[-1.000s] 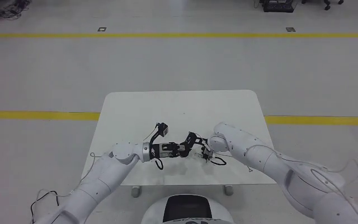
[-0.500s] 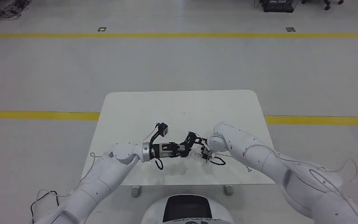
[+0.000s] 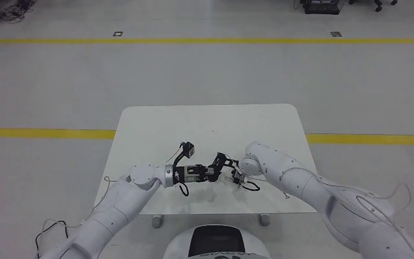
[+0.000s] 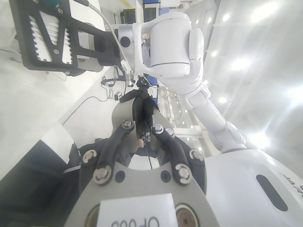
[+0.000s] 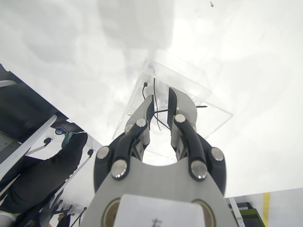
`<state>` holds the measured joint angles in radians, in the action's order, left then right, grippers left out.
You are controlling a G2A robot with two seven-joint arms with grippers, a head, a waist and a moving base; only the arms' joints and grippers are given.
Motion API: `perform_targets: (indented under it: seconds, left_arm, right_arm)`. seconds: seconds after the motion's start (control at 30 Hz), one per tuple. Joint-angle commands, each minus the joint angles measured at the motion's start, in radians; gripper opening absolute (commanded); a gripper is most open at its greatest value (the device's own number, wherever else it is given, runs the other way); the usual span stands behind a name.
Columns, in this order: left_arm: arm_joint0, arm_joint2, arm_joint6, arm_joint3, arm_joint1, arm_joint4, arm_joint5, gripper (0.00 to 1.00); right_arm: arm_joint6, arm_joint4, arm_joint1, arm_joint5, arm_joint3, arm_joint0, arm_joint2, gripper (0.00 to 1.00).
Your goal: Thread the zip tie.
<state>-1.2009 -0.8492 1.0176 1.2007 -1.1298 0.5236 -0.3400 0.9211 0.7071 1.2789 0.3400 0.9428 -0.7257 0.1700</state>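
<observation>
**Zip tie point(image 4: 148, 157) clamped in left gripper point(image 3: 222, 160); right gripper point(image 3: 240, 182) spread over tray**

Top view: Both grippers sit over the near half of the white table point(image 3: 194, 123). The left gripper points toward the right gripper. Their tips are near each other but apart. The tie is too thin to make out from this height.

Left wrist view: The left fingers point(image 4: 138, 109) are pressed together. A thin black strand of the zip tie runs from between the pads back toward the palm. Beyond the fingertips stands the right arm's wrist, which carries a black bracket point(image 4: 47, 31).

Right wrist view: The right fingers point(image 5: 148, 108) stand apart with an open gap between the pads. Directly beneath them a clear tray point(image 5: 213, 112) rests on the table. Loose ties point(image 5: 154, 90) lie in the tray. One strand runs straight ahead through the gap. Another crosses the gap from pad to pad, and its tip projects past the outer side of one finger. A small tie head point(image 5: 144, 85) lies just ahead of one fingertip. Whether the pads touch any strand cannot be determined.
</observation>
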Motion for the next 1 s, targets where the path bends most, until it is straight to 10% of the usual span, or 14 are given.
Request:
perform_targets:
  seconds: [0.0, 0.97]
  left_arm:
    - [0.000, 0.000, 0.000, 0.000, 0.000, 0.000, 0.000, 0.00]
    - [0.000, 0.000, 0.000, 0.000, 0.000, 0.000, 0.000, 0.00]
  right_arm:
    - [0.001, 0.001, 0.001, 0.000, -0.001, -0.001, 0.000, 0.13]
    - [0.005, -0.019, -0.016, 0.000, 0.034, 0.014, 0.000, 0.00]
